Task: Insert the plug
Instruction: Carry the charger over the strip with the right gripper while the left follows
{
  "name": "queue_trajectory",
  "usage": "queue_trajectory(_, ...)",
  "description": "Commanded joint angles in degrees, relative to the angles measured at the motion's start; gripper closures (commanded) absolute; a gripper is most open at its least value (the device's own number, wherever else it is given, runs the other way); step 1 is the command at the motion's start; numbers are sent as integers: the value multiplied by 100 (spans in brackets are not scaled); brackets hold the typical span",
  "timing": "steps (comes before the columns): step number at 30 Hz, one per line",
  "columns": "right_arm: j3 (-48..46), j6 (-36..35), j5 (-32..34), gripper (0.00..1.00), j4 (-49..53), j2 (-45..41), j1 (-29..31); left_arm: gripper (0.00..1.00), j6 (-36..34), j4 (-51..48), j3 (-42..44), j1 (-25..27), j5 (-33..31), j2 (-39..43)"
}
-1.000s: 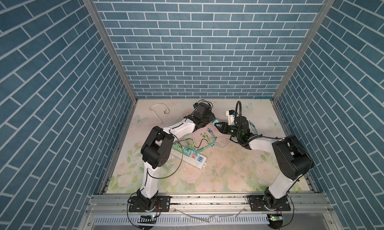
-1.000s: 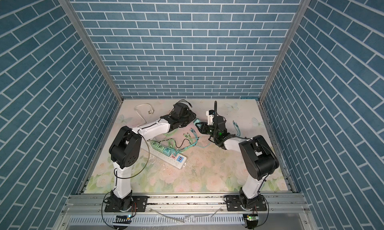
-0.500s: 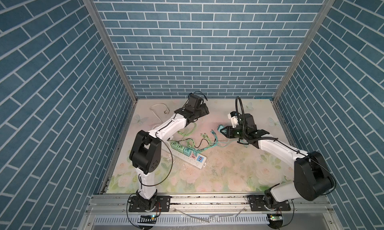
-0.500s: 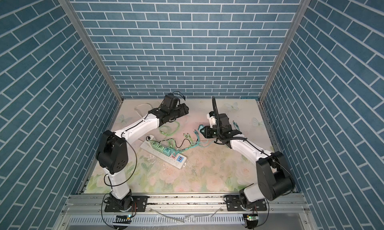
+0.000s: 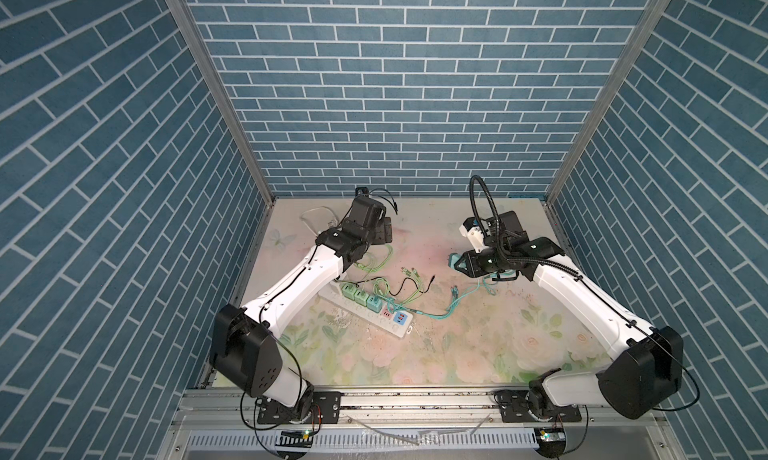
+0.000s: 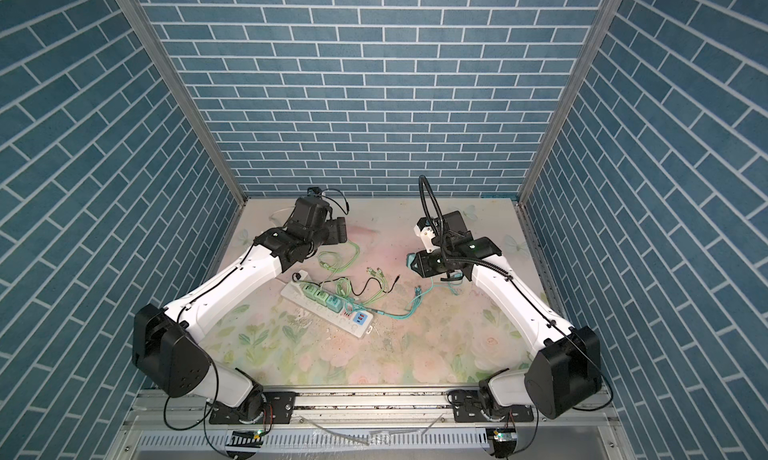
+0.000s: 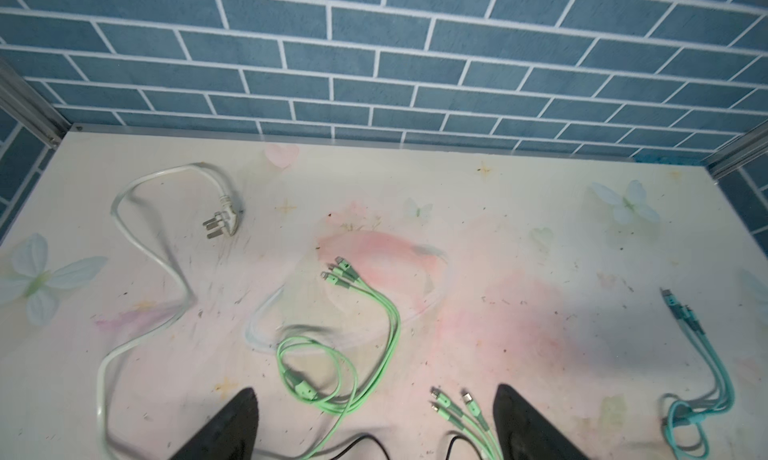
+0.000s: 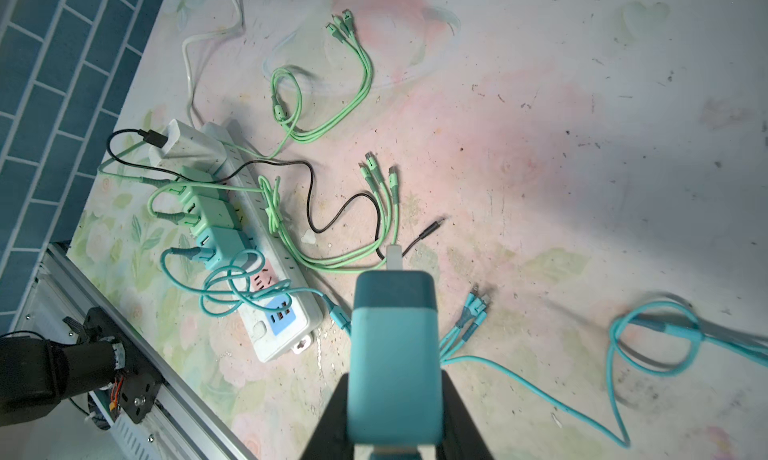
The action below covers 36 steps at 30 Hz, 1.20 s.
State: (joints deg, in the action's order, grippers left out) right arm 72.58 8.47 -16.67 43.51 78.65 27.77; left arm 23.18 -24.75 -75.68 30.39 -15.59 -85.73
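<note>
1. Our right gripper (image 8: 395, 381) clamps the teal plug (image 8: 392, 329), raised on the right, well apart from the strip (image 8: 291, 333).
2. Our left gripper (image 7: 374, 389) gapes empty, far left.
3. We judge insertion not yet done: carry, align, push.

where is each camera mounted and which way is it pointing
Top views: overhead at the front, looking down on the table; left arm and right arm show whole.
Left wrist: faces the back wall; open left claw frames a green cable.
Right wrist: looks down on the power strip; right claw grips a teal charger.
Shared: both wrist views show that green cable.
</note>
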Motion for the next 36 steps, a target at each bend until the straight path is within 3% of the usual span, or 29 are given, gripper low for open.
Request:
queue_trajectory(1,589,-593,595,100,1051,115,34,10,-130,-291,205,-23,-184,420)
queue_trajectory(4,935,-667,801,100,1425,358,118,10,-93,-542,410,-24,-244,787)
queue_trajectory(8,1181,-705,1130,100,1689,840,659,10,-6,-968,704,-22,-389,1412)
queue_trajectory(19,1734,-1203,813,100,2262,1996,1802,10,245,-1384,1724,-24,-641,2820)
queue_trajectory(36,2975,-1506,524,100,3503,3086,3119,9,334,-1580,2119,-24,-708,3099)
